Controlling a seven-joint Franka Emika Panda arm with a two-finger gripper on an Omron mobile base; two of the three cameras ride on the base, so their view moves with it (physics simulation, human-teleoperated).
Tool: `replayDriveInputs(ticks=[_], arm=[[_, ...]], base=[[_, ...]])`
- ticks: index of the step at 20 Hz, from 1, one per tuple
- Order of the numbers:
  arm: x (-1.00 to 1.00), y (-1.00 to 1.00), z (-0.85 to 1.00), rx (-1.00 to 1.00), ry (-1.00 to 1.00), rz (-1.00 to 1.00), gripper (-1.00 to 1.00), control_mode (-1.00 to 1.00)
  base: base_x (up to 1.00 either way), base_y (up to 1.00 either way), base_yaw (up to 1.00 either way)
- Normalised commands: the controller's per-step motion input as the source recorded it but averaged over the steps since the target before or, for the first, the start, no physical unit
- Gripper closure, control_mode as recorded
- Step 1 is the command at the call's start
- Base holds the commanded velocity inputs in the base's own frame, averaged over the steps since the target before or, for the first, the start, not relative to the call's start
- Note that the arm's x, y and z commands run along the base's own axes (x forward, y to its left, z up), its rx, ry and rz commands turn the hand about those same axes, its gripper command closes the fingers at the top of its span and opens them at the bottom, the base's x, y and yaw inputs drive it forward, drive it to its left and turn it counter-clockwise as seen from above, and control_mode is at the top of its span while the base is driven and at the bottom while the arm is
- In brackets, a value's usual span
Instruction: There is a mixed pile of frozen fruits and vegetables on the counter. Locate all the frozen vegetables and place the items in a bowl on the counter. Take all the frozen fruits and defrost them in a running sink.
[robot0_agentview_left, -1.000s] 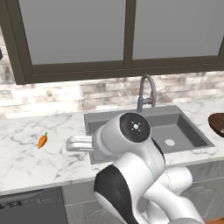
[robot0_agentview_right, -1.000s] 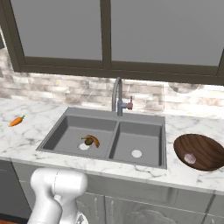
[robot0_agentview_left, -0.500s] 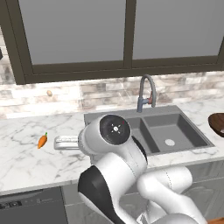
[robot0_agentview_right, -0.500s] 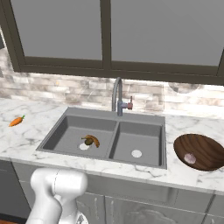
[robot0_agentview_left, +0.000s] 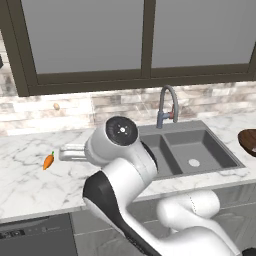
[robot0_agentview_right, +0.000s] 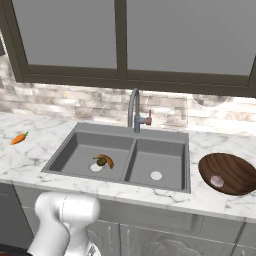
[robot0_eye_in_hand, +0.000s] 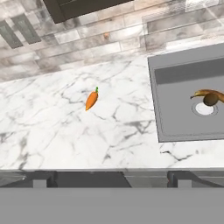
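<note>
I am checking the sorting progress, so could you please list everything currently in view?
carrot: one, orange, on the counter left of the sink
banana: one, brownish-yellow, in the left basin
kiwi: one, brown, beside the banana
bulb: one, pinkish-white, inside the bowl
bowl: one, dark reddish-brown, on the counter right of the sink
sink: one, dark grey, two basins
tap: one, grey, behind the sink
counter: white marble
hand: one, open, near the carrot

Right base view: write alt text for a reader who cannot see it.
A dark grey double sink set in a white marble counter holds a banana and a kiwi in its left basin. A wooden bowl with a pinkish bulb sits right of the sink; a carrot lies far left.
</note>
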Motion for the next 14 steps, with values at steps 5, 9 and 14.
replayDriveInputs(ticks=[5, 9, 14], arm=[[0.31, 0.21, 0.00, 0.00, 0.05, 0.00, -1.00, -1.00], [0.23, 0.24, -0.16, 0.00, 0.00, 0.00, -1.00, -1.00], [0.22, 0.25, -0.24, 0.00, 0.00, 0.00, -1.00, -1.00]], base=[[0.00, 0.00, 0.00], [0.00, 0.00, 0.00], [0.00, 0.00, 0.00]])
